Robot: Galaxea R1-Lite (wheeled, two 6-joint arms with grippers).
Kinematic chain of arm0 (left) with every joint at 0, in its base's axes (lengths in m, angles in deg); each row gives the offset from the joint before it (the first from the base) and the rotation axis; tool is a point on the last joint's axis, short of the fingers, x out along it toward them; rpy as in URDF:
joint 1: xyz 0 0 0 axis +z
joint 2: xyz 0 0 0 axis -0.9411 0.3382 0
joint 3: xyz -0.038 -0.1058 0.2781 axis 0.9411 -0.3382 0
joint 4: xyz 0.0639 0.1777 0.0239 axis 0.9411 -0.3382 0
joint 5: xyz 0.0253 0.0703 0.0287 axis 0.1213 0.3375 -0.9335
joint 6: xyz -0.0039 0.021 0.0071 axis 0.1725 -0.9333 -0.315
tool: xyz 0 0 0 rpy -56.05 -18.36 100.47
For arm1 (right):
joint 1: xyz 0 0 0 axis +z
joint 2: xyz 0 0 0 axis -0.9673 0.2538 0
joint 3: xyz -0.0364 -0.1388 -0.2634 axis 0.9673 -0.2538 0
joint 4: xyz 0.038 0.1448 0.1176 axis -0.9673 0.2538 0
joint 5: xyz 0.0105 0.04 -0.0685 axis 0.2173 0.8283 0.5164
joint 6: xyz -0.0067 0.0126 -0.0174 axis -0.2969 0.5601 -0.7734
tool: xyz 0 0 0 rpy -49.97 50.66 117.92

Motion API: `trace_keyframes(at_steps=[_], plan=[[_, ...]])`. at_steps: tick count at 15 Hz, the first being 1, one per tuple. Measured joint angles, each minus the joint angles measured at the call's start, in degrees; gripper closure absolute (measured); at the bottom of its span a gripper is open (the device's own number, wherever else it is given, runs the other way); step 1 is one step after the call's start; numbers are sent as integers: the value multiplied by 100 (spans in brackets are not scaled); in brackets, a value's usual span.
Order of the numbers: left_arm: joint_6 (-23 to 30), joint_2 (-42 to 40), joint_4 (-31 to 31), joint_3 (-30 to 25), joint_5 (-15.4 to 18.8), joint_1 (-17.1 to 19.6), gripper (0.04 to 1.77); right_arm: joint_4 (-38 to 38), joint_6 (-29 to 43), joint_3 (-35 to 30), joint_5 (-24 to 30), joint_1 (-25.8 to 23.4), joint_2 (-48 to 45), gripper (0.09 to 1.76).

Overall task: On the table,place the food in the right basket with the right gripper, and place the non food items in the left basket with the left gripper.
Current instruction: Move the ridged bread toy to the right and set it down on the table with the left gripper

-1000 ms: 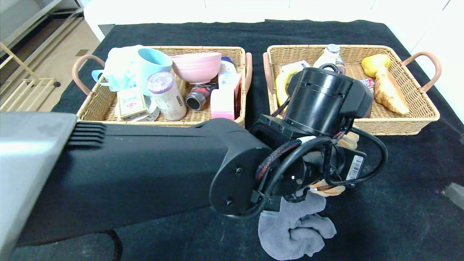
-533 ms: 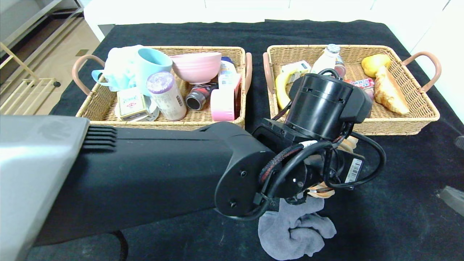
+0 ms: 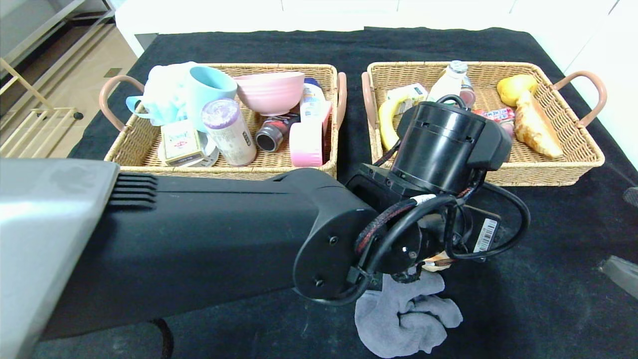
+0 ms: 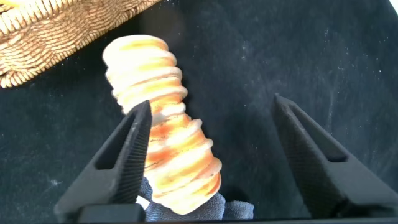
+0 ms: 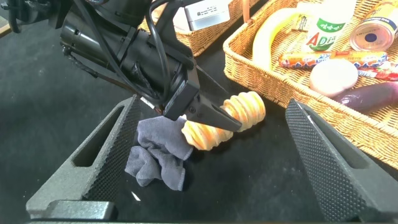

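A spiral bread roll (image 4: 161,143) lies on the black table, one end resting on a crumpled grey cloth (image 3: 406,319). My left gripper (image 4: 211,102) is open and low over the roll, which sits between the jaws close against one finger. In the head view my left wrist (image 3: 438,144) hides most of the roll. The right wrist view shows the roll (image 5: 233,115), the cloth (image 5: 158,152) and a left finger across the roll. My right gripper (image 5: 214,102) is open and empty, above the table to the right; its fingertips (image 3: 618,268) show at the head view's edge.
The left basket (image 3: 224,169) holds a blue mug, pink bowl, cans and boxes. The right basket (image 3: 548,174) holds a banana, bottle, croissant, lemon and snack bars. Its near wall (image 4: 50,37) stands close behind the roll. Bare black cloth surrounds the roll and cloth.
My left wrist has hardly moved, but it now covers more of the bread roll. The roll has shifted a little to the left; the cloth and the baskets have not moved.
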Motion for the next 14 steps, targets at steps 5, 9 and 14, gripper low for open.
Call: trace_keyframes(at_steps=[5, 9, 14], plan=[[-9, -43, -57, -33, -35, 0, 25, 0, 0, -6, -2, 0, -5, 14], [13, -268, -469, -157, -37, 22, 19, 0, 0, -6, 2, 0, -2, 14], [-17, -940, -625, -909, -61, 111, 14, 0, 0, -46, -2, 4, 50, 14]])
